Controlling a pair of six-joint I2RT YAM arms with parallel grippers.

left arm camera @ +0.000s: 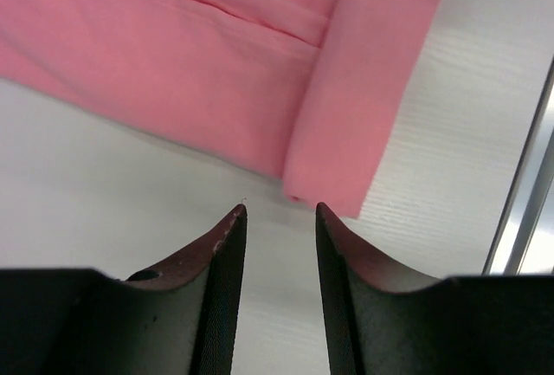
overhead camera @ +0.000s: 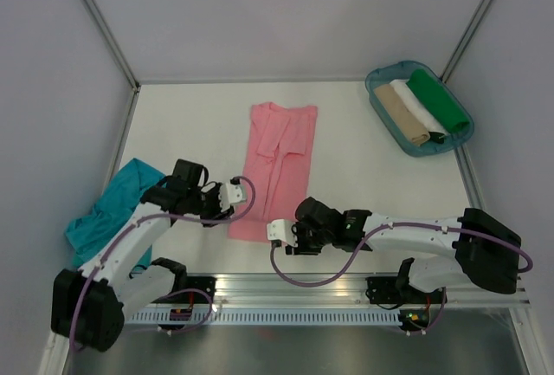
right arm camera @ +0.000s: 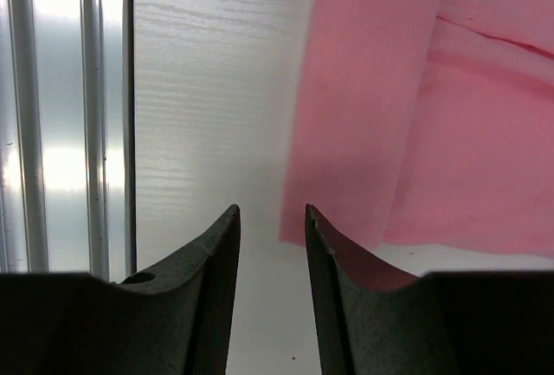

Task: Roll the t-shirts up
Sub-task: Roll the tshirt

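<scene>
**Both hands apart at the pink tee's near end**

Far left, we see the teal tee point(overhead camera: 111, 212) in a crumpled heap at the tabletop's point(overhead camera: 186, 124) left edge, twd the near-left corner. The left arm reaches over it.

Next comes the left hand point(overhead camera: 235, 193), low & just left of the pink tee's near end, tips pointing at the cloth. In its wrist view we see the fingers apart w/ bare tabletop between them. They grip nothing, & the tee's folded corner lies just past the tips.

The pink tee point(overhead camera: 281, 163) lies flat, folded lengthwise into a narrow strip. It runs from near the far edge twd the near edge & is not rolled yet.

The right hand point(overhead camera: 272, 229) sits at the strip's near-right corner. We see its fingers apart too, nothing between, w/ the cloth edge just beyond the tips. A metal rail point(overhead camera: 346, 281) runs along the near edge below it.

At the far-right corner we see a tray point(overhead camera: 391, 132) holding a tan roll point(overhead camera: 402, 115), a white roll point(overhead camera: 420, 106) & a green roll point(overhead camera: 439, 100) side by side.
</scene>
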